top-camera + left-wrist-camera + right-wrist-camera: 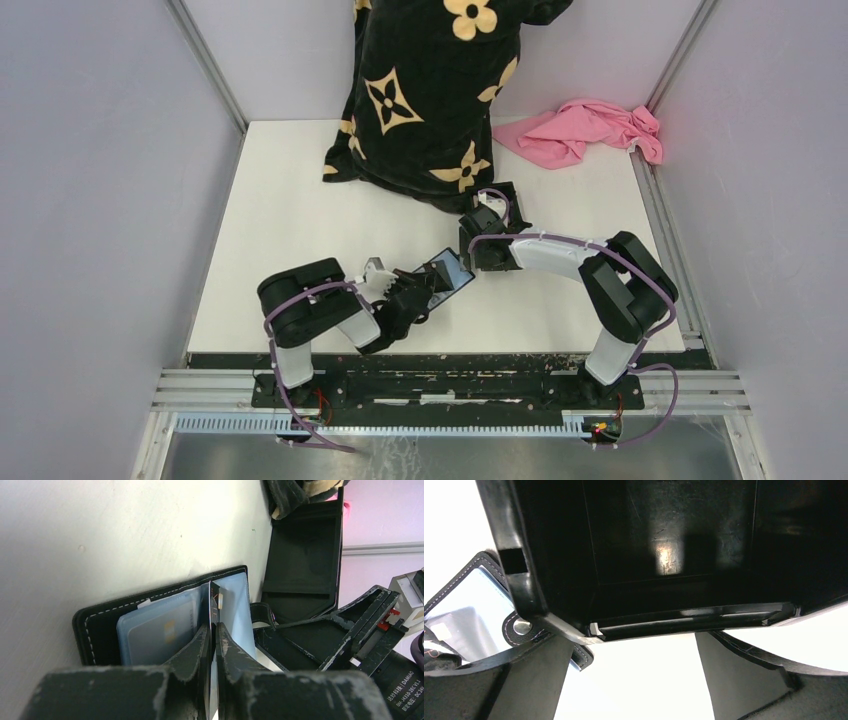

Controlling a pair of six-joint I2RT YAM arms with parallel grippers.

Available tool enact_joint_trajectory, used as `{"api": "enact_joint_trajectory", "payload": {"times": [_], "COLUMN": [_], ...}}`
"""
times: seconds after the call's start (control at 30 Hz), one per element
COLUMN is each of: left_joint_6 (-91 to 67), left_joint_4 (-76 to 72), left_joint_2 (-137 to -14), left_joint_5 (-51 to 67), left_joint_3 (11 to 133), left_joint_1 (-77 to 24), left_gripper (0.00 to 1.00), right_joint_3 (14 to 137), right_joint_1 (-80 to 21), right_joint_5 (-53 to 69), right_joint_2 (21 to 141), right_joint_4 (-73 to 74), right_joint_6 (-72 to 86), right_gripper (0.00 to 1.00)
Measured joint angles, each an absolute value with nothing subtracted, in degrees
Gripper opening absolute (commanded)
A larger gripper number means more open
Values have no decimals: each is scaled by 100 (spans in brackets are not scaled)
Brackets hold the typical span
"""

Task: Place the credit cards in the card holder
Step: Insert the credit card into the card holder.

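Nearest to me, an aluminium rail carries both arm bases along the near edge of the flat white surface.

Just beyond the left base lies the black folding card holder with white stitching, opened flat on the surface near its front centre. Its translucent bluish pocket holds a pale plastic credit card with a gold chip.

The left pincer stands over the open holder, its jaws narrowed to a slit. A thin sheet seen edge-on rises between them; I cannot tell whether it is a card or a pocket leaf, nor whether it is gripped.

Just past the holder, the right pincer is spread wide, with bare white surface showing between its fingers.

A shallow black plastic tray with a cut corner sits just beyond those fingertips, its floor bare and glossy.

Farther back lie a black blanket with beige flower motifs and, to its right, a crumpled pink cloth.

Lilac-grey walls with metal corner posts enclose the surface.
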State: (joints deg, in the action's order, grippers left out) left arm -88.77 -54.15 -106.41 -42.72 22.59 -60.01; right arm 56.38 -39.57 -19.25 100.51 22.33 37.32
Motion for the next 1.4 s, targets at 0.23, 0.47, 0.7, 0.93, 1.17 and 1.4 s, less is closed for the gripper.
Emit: {"api": "enact_joint_trajectory", "payload": {"times": [0.23, 0.47, 0.7, 0.93, 1.17, 1.4], "left_joint_6": [-9150, -9148, -9373, -10182, -11065, -11858], "left_joint_4": [-4646, -3660, -2895, -2141, -1931, -1831], "left_joint_2": [-10283, -9920, -9894, -9896, -10005, -10280], "left_joint_5": [-4335, -4366, -4637, -5002, -5358, -5800], "left_joint_3": [2298, 2504, 2827, 3052, 3050, 3092], "left_joint_1": [-6117, -6224, -6326, -6501, -6696, -6923], "left_gripper": [13, 13, 7, 3, 3, 3], "right_joint_3": [5605, 5607, 5614, 5614, 5614, 5577], "right_joint_1": [-3994, -4029, -4097, -4174, -4226, -4241], "right_joint_5": [-1929, -1949, -2056, -2147, -2171, -2202], "right_joint_2": [10057, 10064, 10073, 10095, 10106, 10090], "right_joint_4": [2126, 2097, 2097, 2047, 1994, 1966], "right_joint_6": [3771, 3800, 3844, 3920, 3948, 3968], "right_gripper": [100, 99, 100, 100, 100, 100]}}
